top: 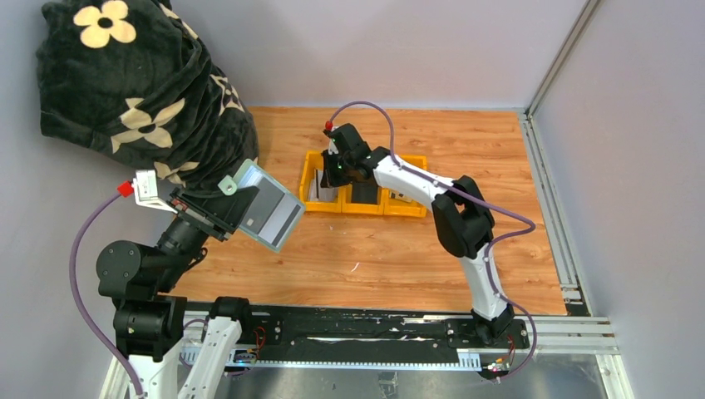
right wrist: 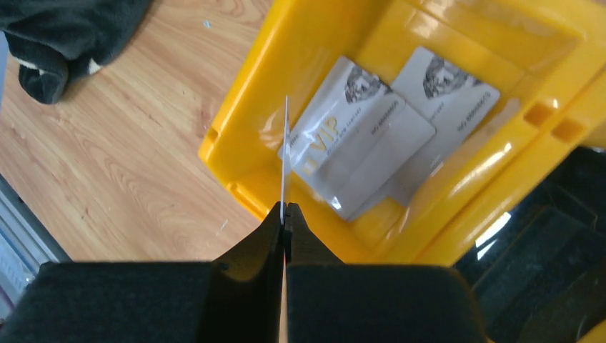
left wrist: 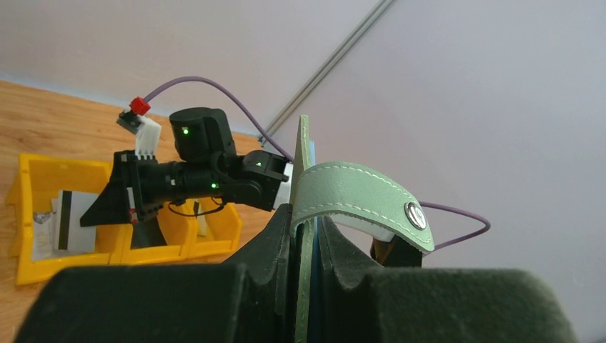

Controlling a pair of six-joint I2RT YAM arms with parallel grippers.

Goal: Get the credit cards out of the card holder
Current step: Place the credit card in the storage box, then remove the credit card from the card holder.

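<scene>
Held the card holder (top: pixel 268 209) in the left hand (left wrist: pixel 306 230), clamped on its edge, lifted clear of the counter (top: pixel 374 258) at the left side, inner face turned upward. Pinched a thin credit card (right wrist: pixel 286 143) edge-on in the right hand (right wrist: pixel 284 213), shut tight on it, above the leftmost compartment of the yellow tray (right wrist: pixel 232 153). Found three grey cards (right wrist: pixel 343 143) lying flat and overlapping in that compartment.

Bright, even light from above; soft shadows on counter (top: pixel 374 249). White glare on glossy walls of yellow tray (right wrist: pixel 457 193), right wrist view. Left claw (left wrist: pixel 306 230), right claw (right wrist: pixel 284 218) blurred close to lens. Top view sharp.
</scene>
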